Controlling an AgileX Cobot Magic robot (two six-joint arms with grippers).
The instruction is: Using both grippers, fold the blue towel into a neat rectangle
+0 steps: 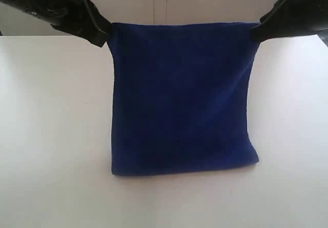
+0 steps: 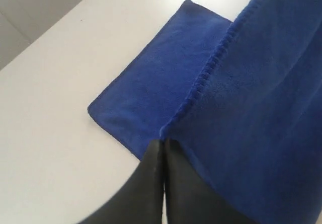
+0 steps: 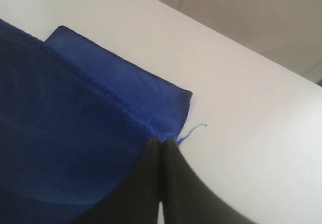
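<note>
Left fingers point(image 1: 98, 32) pressed together, pinching left corner of blue towel point(image 1: 182, 100). Raised edge runs left-right, taut between arms; cloth slopes down to folded layer flat on desk point(image 1: 51, 136). Right fingers point(image 1: 262, 30) likewise pinching right corner.

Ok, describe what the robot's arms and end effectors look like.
The left arm and right arm are black and bulky, with rounded housings. The left end effector and right end effector each taper to two smooth matte-black fingers.
</note>
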